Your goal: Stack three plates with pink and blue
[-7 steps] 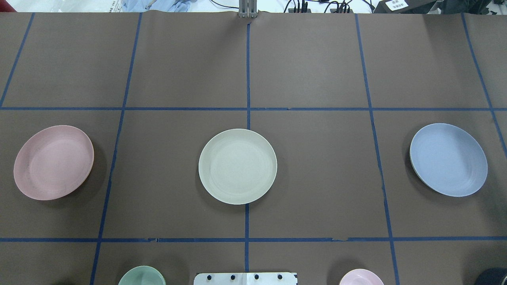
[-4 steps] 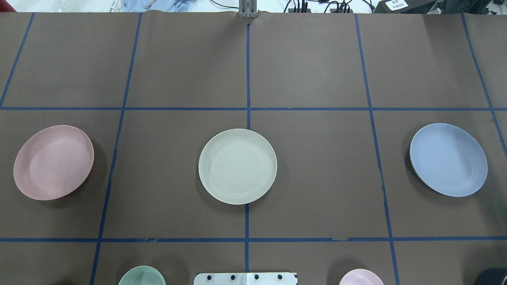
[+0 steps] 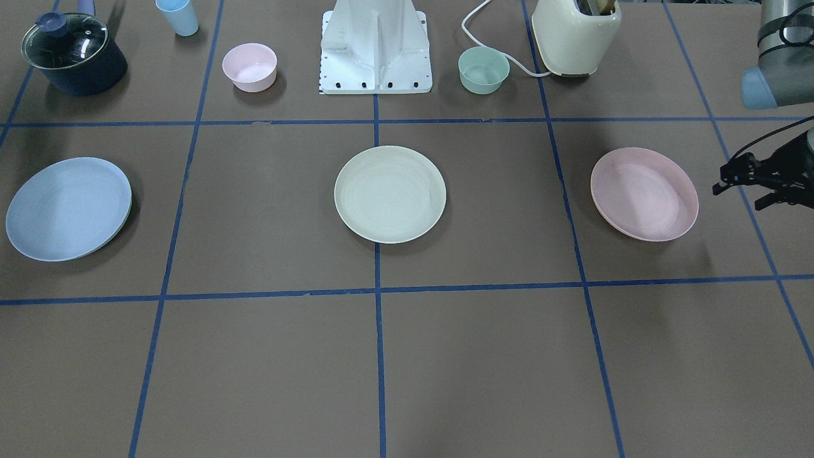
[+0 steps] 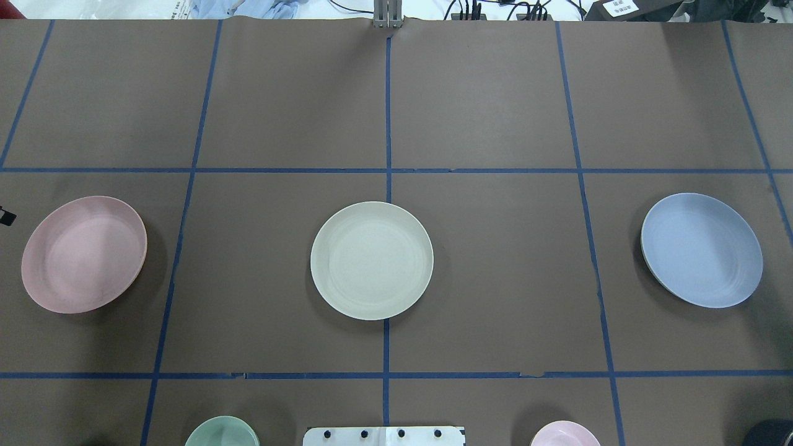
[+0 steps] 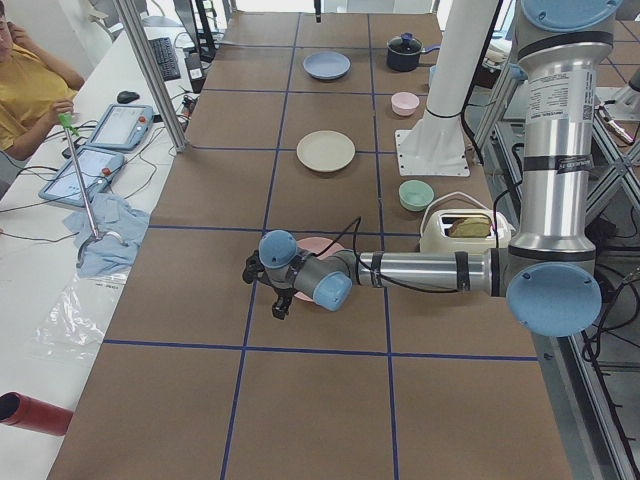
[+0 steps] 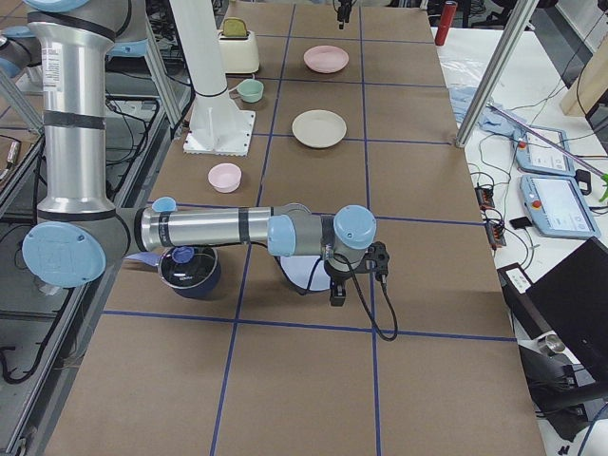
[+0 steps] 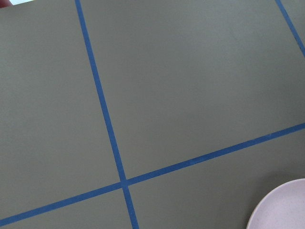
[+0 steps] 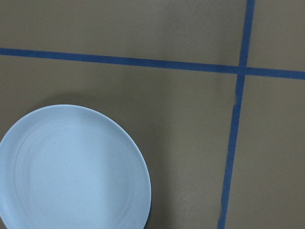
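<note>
Left gripper (image 3: 738,196) tip now shows at the overhead's left edge, just beside pink plate (image 4: 83,254); wasn't in view 0.6 s ago. Jaws look parted, empty. Right gripper (image 6: 334,290) is near blue plate (image 4: 701,249), also open. Cream plate (image 4: 372,260) sits between; 3 plates well apart, 0 stacked. Prob. pickup approach.

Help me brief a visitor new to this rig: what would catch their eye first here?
Three plates lie apart in a row across the table: the pink plate on the robot's left, the cream-white plate at centre, the blue plate on its right. The left gripper hovers beside the pink plate.
</note>
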